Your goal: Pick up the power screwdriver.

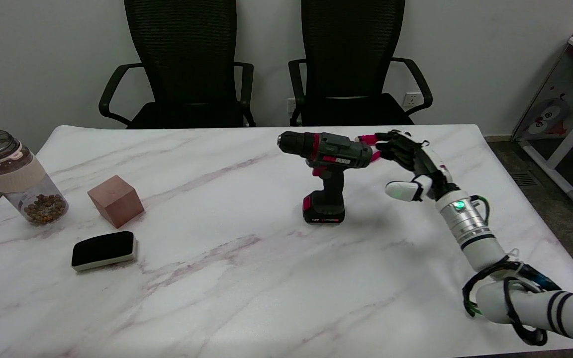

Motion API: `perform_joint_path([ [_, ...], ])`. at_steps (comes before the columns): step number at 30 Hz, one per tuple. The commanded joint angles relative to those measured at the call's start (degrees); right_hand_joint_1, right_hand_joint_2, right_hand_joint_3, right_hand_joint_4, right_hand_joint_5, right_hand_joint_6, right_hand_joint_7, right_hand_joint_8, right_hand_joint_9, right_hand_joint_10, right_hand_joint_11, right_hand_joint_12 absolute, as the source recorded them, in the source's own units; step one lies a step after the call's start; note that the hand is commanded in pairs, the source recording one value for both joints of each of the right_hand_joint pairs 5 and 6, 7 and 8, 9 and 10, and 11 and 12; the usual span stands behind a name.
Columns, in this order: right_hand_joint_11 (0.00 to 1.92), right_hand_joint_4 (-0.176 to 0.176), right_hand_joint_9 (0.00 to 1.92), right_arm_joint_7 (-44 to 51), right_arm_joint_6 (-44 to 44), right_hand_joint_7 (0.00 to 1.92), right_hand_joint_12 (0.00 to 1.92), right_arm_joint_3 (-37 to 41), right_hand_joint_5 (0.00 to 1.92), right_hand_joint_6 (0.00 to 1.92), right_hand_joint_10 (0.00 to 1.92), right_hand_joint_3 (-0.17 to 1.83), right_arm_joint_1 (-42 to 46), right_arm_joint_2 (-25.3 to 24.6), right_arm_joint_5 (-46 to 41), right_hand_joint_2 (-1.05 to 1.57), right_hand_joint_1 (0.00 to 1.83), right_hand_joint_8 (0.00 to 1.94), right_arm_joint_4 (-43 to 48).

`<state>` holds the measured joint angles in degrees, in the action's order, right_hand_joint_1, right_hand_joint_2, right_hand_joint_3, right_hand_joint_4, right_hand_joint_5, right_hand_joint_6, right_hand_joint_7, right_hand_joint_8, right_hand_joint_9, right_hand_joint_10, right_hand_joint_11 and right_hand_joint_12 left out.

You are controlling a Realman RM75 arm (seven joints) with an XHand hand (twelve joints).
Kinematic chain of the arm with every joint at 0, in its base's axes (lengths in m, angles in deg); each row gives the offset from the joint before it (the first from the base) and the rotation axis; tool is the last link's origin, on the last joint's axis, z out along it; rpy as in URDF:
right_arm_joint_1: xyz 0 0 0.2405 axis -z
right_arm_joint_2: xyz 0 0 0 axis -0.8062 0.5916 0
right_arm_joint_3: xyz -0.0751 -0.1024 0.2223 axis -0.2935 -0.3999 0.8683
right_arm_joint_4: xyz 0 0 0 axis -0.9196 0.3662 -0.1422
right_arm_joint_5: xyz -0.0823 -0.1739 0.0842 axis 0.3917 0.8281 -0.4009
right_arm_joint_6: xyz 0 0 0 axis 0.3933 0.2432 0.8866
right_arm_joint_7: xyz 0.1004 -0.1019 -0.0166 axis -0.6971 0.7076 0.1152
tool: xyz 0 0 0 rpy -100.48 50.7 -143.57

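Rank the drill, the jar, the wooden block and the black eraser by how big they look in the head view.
1. Drill
2. Jar
3. Wooden block and black eraser: about alike. The eraser lies nearer the camera, so I won't rank them.

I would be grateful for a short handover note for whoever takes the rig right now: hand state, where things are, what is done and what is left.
Right hand: open, fingers spread, holding nothing, in the air just right of the power screwdriver; no clear contact.
Power screwdriver: stands upright on its battery base near the middle of the table, chuck pointing left.
A pink-legged mini tripod lies behind it, partly hidden by the fingers.
Done: the hand is near the tool's rear end.
Left: close on the handle, likely from the right side, then lift. Mind the tripod.
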<state>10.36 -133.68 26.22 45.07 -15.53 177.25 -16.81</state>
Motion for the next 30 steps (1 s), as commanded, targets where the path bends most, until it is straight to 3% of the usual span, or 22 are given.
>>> perform_joint_path([
  [1,0.37,0.176,0.34,-5.39,2.19,0.49,0.37,-8.31,0.49,0.49,0.34,0.77,-9.26,-10.25,1.57,-0.49,0.91,0.49,9.2],
  [30,0.34,0.176,0.32,-10.64,4.39,0.43,0.34,-10.01,0.43,0.43,0.32,0.72,-13.4,-14.49,6.76,-0.54,0.9,0.43,9.22],
])
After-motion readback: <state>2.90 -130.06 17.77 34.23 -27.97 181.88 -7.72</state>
